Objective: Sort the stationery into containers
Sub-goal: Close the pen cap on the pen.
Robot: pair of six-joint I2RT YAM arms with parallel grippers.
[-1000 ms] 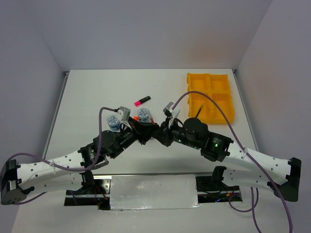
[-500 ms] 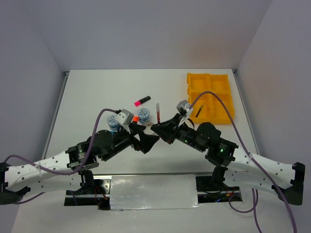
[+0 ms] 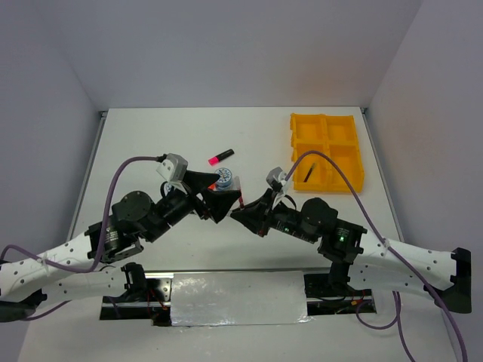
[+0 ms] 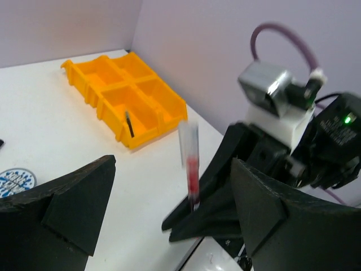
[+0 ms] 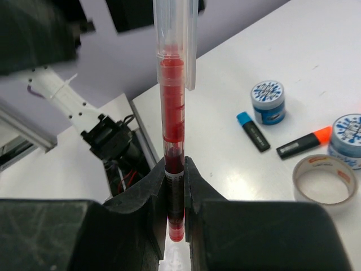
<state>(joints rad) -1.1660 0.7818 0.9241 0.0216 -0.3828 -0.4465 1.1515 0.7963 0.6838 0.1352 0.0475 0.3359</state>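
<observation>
Pinching the lower end of a red-ink pen (image 5: 174,107), the right claw (image 5: 176,166) is closed tight on it. The pen stands upright out of its fingers with the clear cap end uppermost. It is raised over the middle of the desk (image 3: 151,143), nearer the near edge than the far one. The left claw (image 4: 174,162) faces it with jaws spread wide and grips nothing. In the left wrist view the pen stands in the gap between that claw's two fingers (image 4: 67,209), touching neither.

Lying together on the desk are a blue-white jar, a second jar (image 5: 350,138), a blue-capped highlighter (image 5: 252,131), an orange-capped highlighter (image 5: 304,143) and a silver tape ring (image 5: 324,179). A pink-capped highlighter (image 3: 220,157) lies farther toward the far edge. The yellow tray (image 3: 355,162) sits by the far right corner, with a black pen (image 3: 311,172) leaning in its near-left compartment.
</observation>
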